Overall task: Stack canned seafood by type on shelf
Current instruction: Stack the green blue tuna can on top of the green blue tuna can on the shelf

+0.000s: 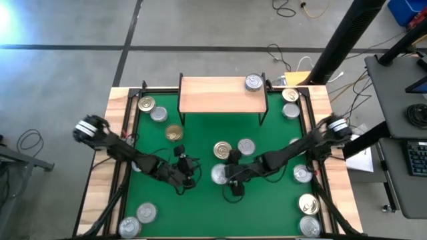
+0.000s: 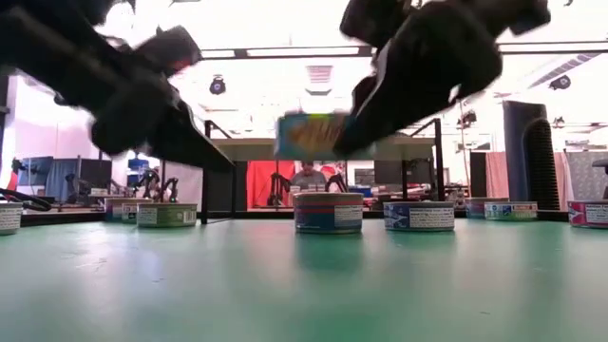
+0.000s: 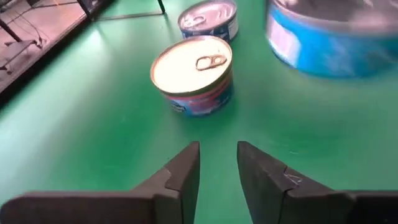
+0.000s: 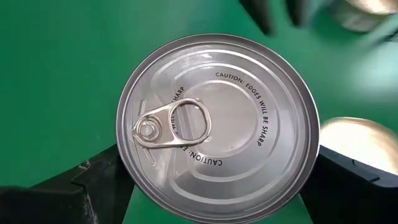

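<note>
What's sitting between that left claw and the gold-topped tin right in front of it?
Nothing: only bare green mat separates the left gripper from the gold-topped tin, as the left wrist view shows.

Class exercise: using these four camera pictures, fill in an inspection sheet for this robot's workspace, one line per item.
Surface: green mat inside a wooden table border.
Job's things: one can on the shelf; one in the right gripper; the other cans scattered over the mat, none stacked.
Clutter: nothing seen.
Grippers: left gripper part open, empty, facing a gold-topped can; right gripper holding a silver-topped can off the mat.
Cables: loose cables on the floor beyond the table.
Surroundings: desk with keyboard; a person seated behind.
</note>
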### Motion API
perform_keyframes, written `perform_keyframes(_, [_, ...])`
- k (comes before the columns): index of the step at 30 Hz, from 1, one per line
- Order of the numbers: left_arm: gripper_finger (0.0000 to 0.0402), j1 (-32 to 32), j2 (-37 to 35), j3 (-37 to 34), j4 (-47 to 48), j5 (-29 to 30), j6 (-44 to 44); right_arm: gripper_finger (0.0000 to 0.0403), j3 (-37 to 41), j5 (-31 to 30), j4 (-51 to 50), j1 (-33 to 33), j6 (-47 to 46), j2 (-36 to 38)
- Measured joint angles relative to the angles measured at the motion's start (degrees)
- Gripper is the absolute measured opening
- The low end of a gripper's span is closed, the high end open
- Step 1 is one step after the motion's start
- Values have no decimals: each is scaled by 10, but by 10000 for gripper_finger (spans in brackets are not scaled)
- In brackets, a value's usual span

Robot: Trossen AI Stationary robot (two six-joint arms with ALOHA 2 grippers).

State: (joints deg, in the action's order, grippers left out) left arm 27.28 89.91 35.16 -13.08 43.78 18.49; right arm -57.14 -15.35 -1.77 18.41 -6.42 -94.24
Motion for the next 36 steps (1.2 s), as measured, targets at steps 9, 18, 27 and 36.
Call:
perform_keyframes(9, [102, 12, -71, 17, -39, -24, -135, 357, -39, -119, -278, -89, 16, 218])
perform_keyframes(18, [88, -8, -76, 62, -37, -29, -235, 357, -104, -134, -352, -312, 69, 303])
perform_keyframes(27, [86, -14, -76, 81, -12, -59, -246, 357, -109, 50, -301, -533, 138, 243])
perform_keyframes(36, [86, -8, -88, 80, 86, -57, -149, 357, -124, 108, -248, -630, 162, 166])
